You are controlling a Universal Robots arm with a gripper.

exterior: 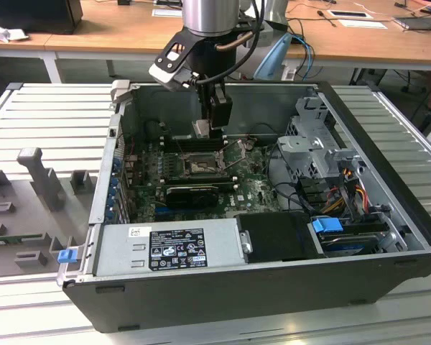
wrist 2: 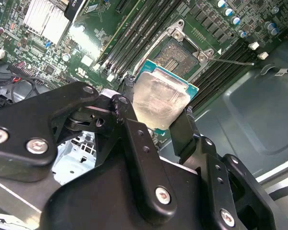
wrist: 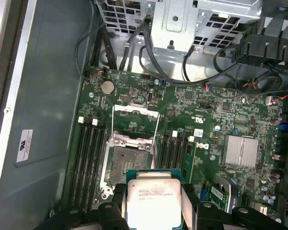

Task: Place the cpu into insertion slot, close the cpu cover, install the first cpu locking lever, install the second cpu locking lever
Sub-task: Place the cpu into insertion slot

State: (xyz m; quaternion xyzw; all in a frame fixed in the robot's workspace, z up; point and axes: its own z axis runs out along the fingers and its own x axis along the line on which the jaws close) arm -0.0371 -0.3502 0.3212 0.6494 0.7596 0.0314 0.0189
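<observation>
My gripper (exterior: 205,129) hangs inside the open computer case, shut on the cpu (exterior: 201,129). The chip is held by its edges between two black fingers (wrist 2: 130,125), with its dull silver face (wrist 2: 159,99) showing. It hovers above the motherboard, apart from the insertion slot (exterior: 199,167), a square socket with a dark pin field (wrist: 129,162) between the memory slots. The cpu (wrist: 152,202) sits just short of the socket in the first wrist view. The silver cpu cover (wrist: 130,142) stands raised at one edge of the socket. Thin wire locking levers (wrist: 136,110) stick up beyond it.
Long black memory slots (wrist: 90,158) flank the socket on both sides. A black graphics card (exterior: 190,194) and a grey power supply (exterior: 169,246) lie toward the case front. A metal drive cage (exterior: 312,136) and cable bundles (exterior: 330,188) stand at the exterior view's right.
</observation>
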